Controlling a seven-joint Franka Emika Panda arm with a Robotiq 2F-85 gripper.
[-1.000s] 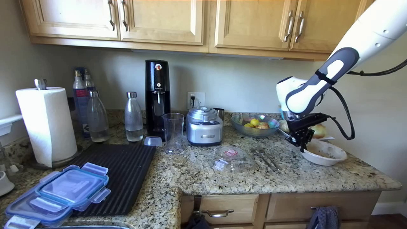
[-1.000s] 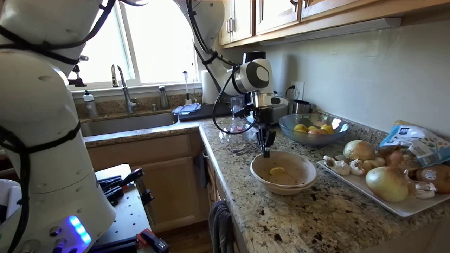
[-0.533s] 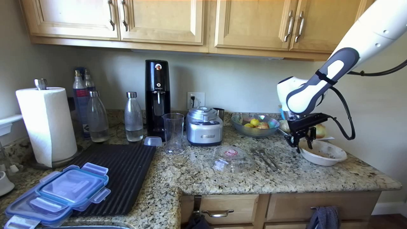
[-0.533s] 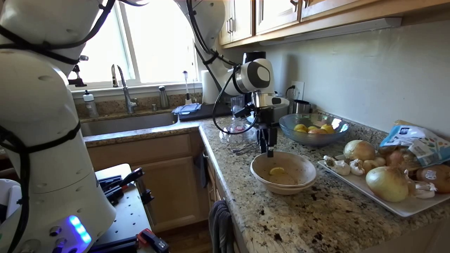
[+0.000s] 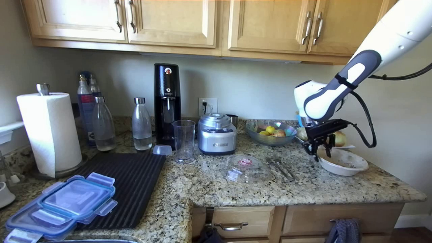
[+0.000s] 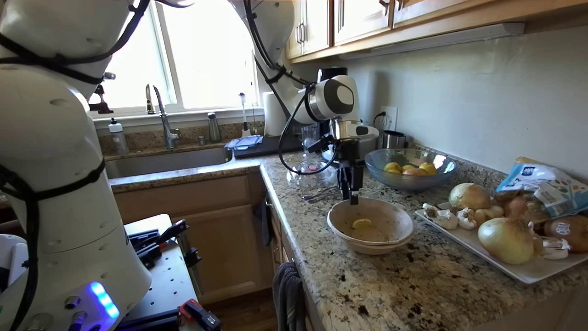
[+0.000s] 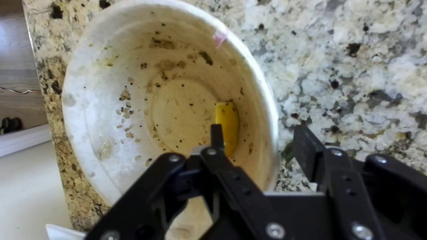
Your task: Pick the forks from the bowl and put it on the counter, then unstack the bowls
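Observation:
Two off-white bowls stand nested on the granite counter (image 5: pixel 219 190). The upper bowl (image 6: pixel 381 223) has stains and a yellow lemon piece (image 7: pixel 230 125) inside; the rim of the lower bowl (image 6: pixel 374 249) shows just beneath. My gripper (image 7: pixel 259 133) is open with nothing between its fingers. In the wrist view one finger appears over the bowl's inside and the other over the counter outside, with the rim between. Both exterior views put the fingertips at the rim's near-sink side; contact cannot be told. The forks (image 5: pixel 281 168) lie on the counter, apart from the bowls.
A clear plastic lid (image 5: pixel 246 168) lies beside the forks. Behind stand a glass fruit bowl (image 6: pixel 409 177) and a food processor (image 5: pixel 217 135). A white tray (image 6: pixel 482 257) with onions and garlic is close to the bowls. The counter's front edge runs nearby.
The gripper's fingers have spread apart from nearly together. The arm has hardly moved, rising very slightly at most. Bowls and forks have stayed in place.

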